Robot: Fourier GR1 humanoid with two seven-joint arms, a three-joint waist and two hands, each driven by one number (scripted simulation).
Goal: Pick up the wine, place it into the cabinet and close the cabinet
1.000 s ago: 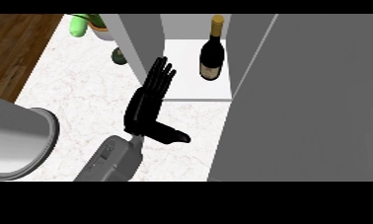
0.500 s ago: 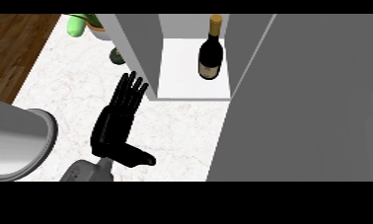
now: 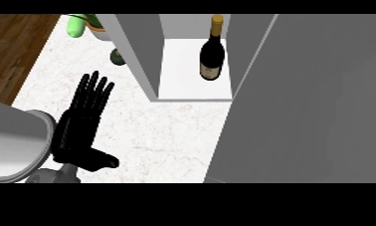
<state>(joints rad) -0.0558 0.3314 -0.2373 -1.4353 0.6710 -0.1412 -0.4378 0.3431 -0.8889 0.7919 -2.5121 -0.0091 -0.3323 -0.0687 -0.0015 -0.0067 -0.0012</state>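
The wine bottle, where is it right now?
In the head view the wine bottle stands upright inside the open cabinet, near the top middle, on its white floor. The robot hand is apart from it, lower left over the counter.

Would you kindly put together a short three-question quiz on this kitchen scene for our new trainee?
1. True or false: the wine bottle stands upright inside the cabinet.
2. Multiple choice: the visible robot hand is (a) curled round the bottle, (b) open with straight fingers above the counter, (c) pressing on the cabinet door.
3. Fill in: the green objects lie to the ____ of the cabinet in the head view.

Key:
1. True. It stands on the white cabinet floor.
2. b. It touches neither bottle nor door.
3. Left, near the counter's far edge.
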